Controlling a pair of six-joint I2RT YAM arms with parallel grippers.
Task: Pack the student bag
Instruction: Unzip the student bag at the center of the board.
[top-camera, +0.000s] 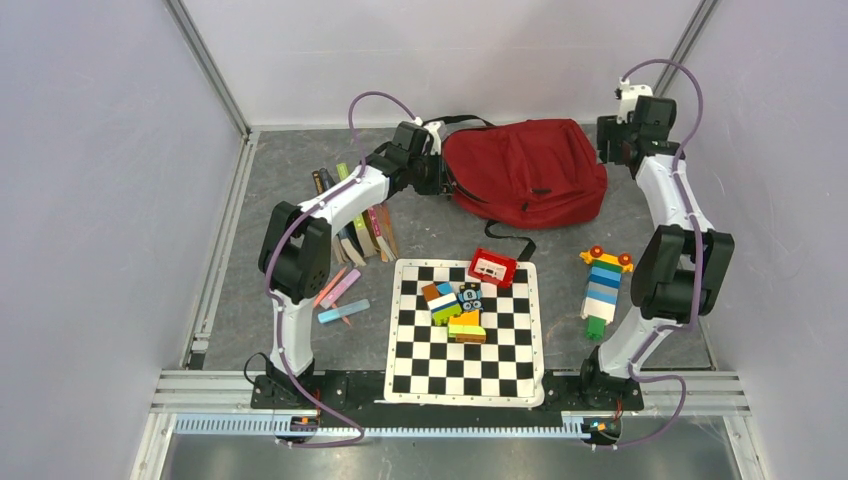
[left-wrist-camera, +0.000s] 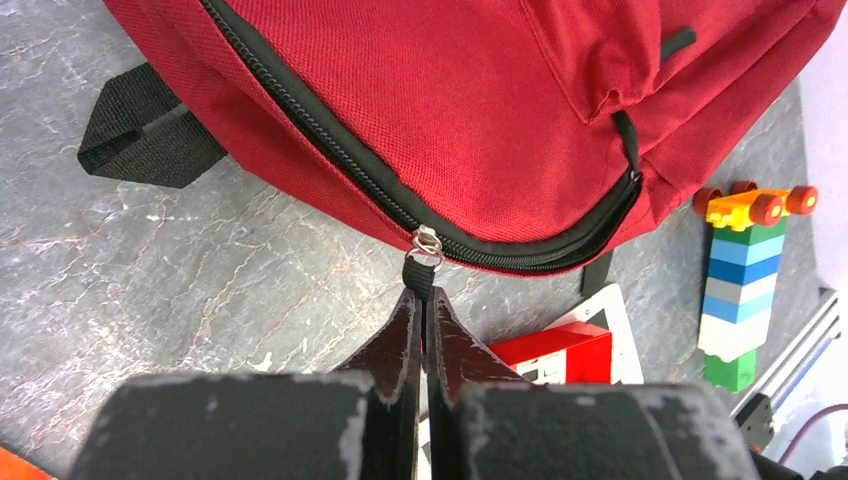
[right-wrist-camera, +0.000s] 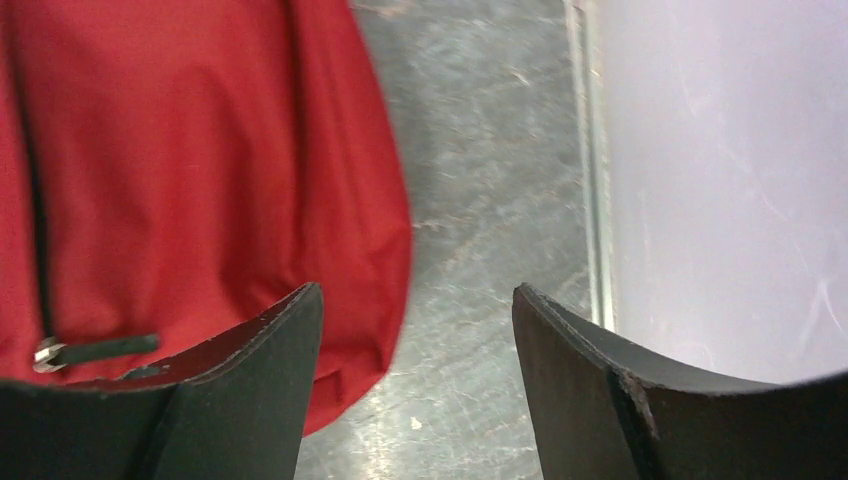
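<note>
**Student bag (top-camera: 530, 170) at the far end, left gripper on its zipper**

Nearest, well in front of the student bag, a checkered mat (top-camera: 500, 375) carries a cluster of coloured blocks (top-camera: 455, 310). A small red box (top-camera: 492, 267) sits on the mat's far edge, just in front of the bag. In front of the bag's right corner, a block tower (top-camera: 603, 290) lies flat on the grey table (top-camera: 290, 190). To the front-left of the bag is a row of books (top-camera: 355, 225).

The bag itself lies flat on the far part of the table, its dark red fabric facing up. At the bag's left edge, the left gripper (left-wrist-camera: 423, 300) has its 2 fingers pressed together. They appear to pinch the black tab of the zipper pull (left-wrist-camera: 425, 243), though the tab's end is hidden between them. At the bag's right edge, the right gripper (right-wrist-camera: 415, 295) hovers with its fingers spread wide, holding nothing.
</note>
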